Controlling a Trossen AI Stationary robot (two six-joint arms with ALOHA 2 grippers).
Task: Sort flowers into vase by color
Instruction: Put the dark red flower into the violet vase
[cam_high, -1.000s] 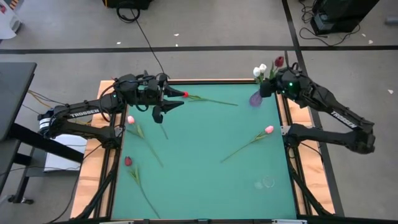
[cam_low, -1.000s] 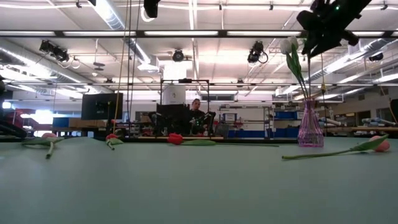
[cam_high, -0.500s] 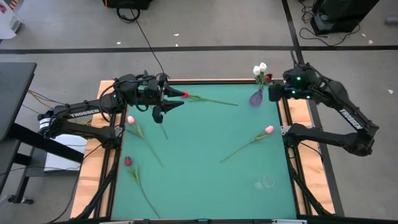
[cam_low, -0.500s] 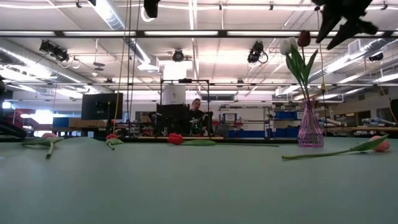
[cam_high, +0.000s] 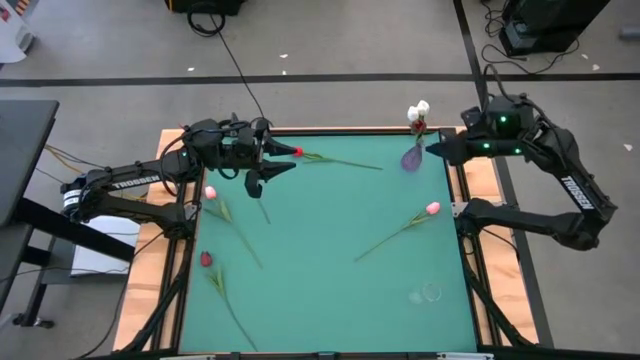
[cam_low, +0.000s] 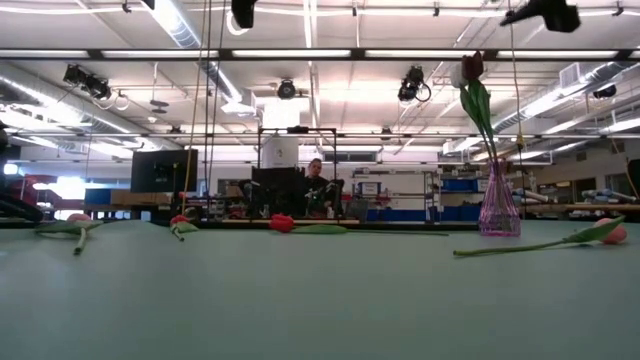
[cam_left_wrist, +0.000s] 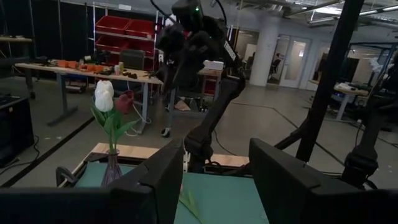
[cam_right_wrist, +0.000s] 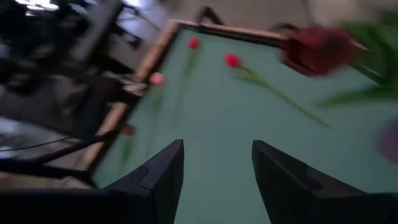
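- Flowers are split between the purple vase (cam_high: 411, 158) and the green surface (cam_high: 330, 260); the vase stands near the far right corner of the surface.
- Right gripper (cam_high: 437, 147) hangs in the air just beside the vase, on its right, higher than the blooms; its arm reaches in from the right edge with the elbow raised.
- In the right wrist view the two dark fingers (cam_right_wrist: 158, 174) stand spread apart with nothing between them, and a dark red bloom shows close ahead.
- Left gripper (cam_high: 268, 170) is held above the far left part of the surface, its arm stretched in from the left side.
- In the left wrist view its fingers (cam_left_wrist: 155, 180) are parted with an empty gap between them.
- The vase holds two white tulips (cam_high: 419, 110) and a dark red tulip (cam_low: 473, 66), stems upright and heads side by side above the neck.
- A red tulip (cam_high: 298, 152) lies near the far edge, close to the left gripper, its stem running toward the vase.
- A pink tulip (cam_high: 432, 208) lies on the right half, stem slanting toward the middle.
- Another pink tulip (cam_high: 210, 192) lies at the left edge, and a dark red one (cam_high: 206, 259) lies nearer the front left, both with stems pointing toward the near side.
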